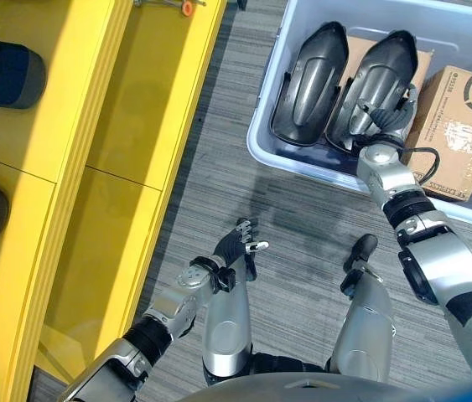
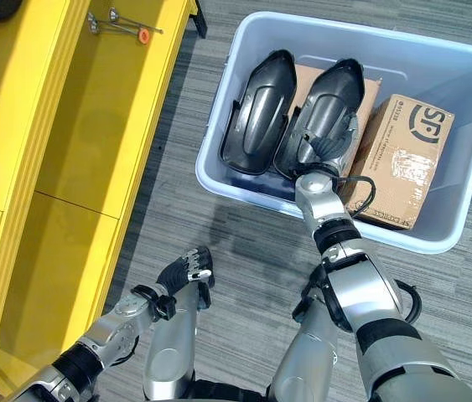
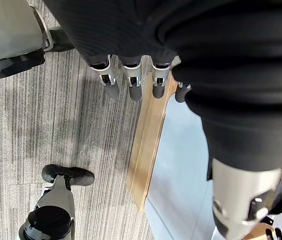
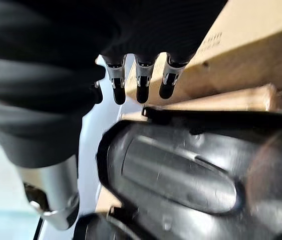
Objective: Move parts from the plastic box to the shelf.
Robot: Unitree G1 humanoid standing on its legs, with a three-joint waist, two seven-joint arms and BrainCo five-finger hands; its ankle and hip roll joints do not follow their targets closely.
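Observation:
A pale blue plastic box (image 1: pixel 303 163) stands on the grey carpet and holds two dark grey moulded parts side by side. My right hand (image 1: pixel 386 113) reaches into the box and rests over the near end of the right part (image 1: pixel 378 71). In the right wrist view its fingers (image 4: pixel 141 82) hang straight above that part (image 4: pixel 181 170), not curled round it. The left part (image 1: pixel 309 84) lies untouched. My left hand (image 1: pixel 240 247) hovers low over the carpet between the box and the yellow shelf (image 1: pixel 135 100), its fingers (image 3: pixel 133 82) relaxed and holding nothing.
Cardboard boxes (image 1: pixel 462 126) fill the right side of the plastic box, close against the right part. Two dark parts (image 1: pixel 5 74) lie on the shelf's far left. A small orange-tipped tool (image 2: pixel 127 29) lies at the shelf's top edge.

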